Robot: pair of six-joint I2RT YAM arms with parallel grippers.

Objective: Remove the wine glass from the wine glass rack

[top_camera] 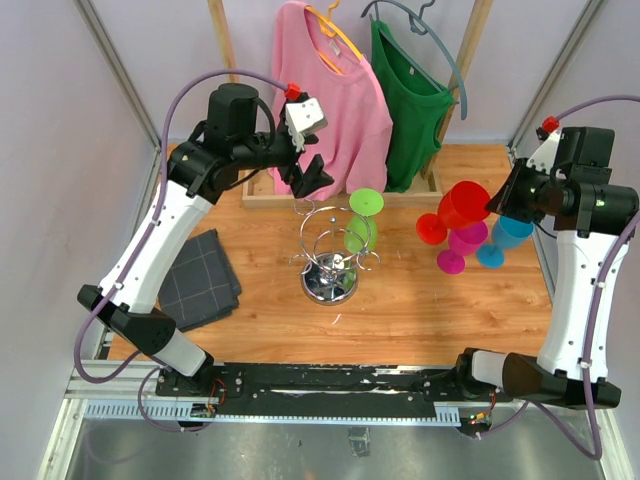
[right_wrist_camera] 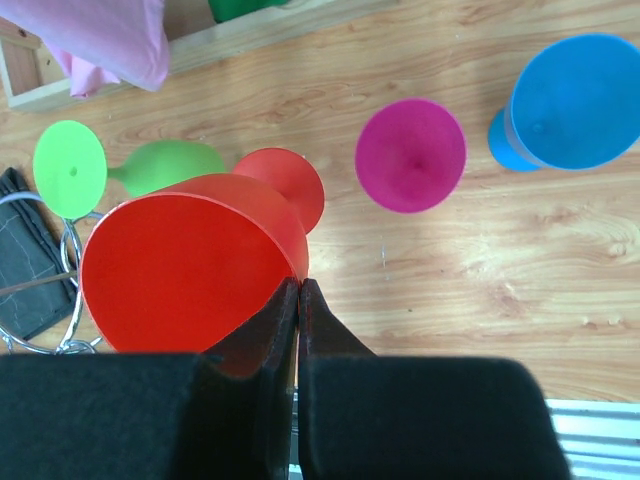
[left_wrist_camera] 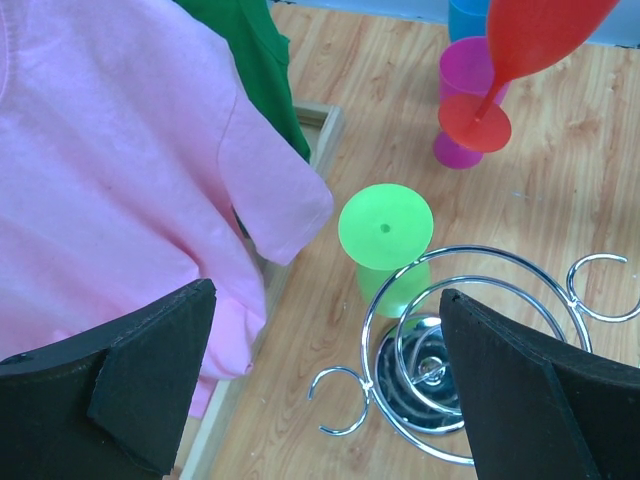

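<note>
The chrome wine glass rack [top_camera: 329,262] stands mid-table on its round mirrored base. A green wine glass [top_camera: 362,228] hangs upside down on one of its arms, foot up. My left gripper [top_camera: 310,176] is open and empty, hovering above and behind the rack; in the left wrist view [left_wrist_camera: 325,292] the rack's loops [left_wrist_camera: 470,330] and the green glass [left_wrist_camera: 386,230] lie between and beyond the fingers. My right gripper [top_camera: 493,205] is shut on the rim of a red wine glass [top_camera: 462,205] and holds it tilted, right of the rack; the pinch shows in the right wrist view [right_wrist_camera: 300,287].
A magenta glass [top_camera: 466,241] and a blue glass [top_camera: 506,236] stand at the right below the red one. A wooden clothes rack with a pink sweater [top_camera: 330,95] and a green shirt [top_camera: 410,100] is at the back. A dark grey cloth [top_camera: 197,278] lies at the left.
</note>
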